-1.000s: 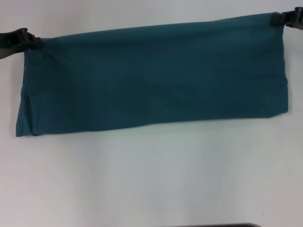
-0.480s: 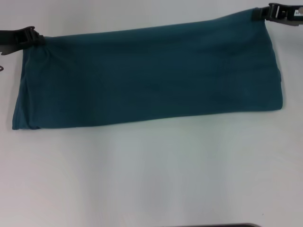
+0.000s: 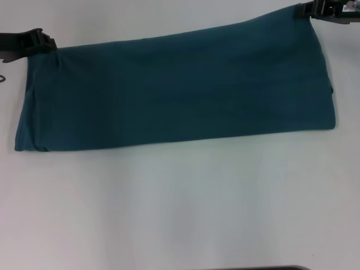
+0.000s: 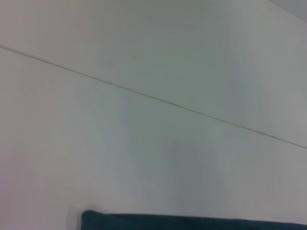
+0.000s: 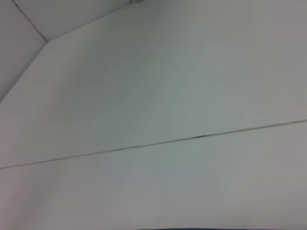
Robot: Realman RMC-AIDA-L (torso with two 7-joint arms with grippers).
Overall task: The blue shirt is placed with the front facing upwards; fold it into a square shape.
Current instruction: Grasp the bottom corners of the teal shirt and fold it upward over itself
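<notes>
The dark teal-blue cotton shirt [image 3: 174, 90], folded into a long band, lies across the white table [image 3: 180, 208] from 9 to 2 o'clock. The left gripper [image 3: 49, 43] pinches its 10 o'clock corner, arm reaching in at a downward slant; the right gripper [image 3: 308, 9] pinches the 1 o'clock corner.

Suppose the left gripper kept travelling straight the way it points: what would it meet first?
The left gripper points toward the blue shirt and sits at its far left corner, so it would probably run into more shirt fabric first; depth is unclear.

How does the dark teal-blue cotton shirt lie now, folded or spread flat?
Folded: the dark teal-blue cotton shirt forms one long band, with no sleeves, collar or lettering showing.
</notes>
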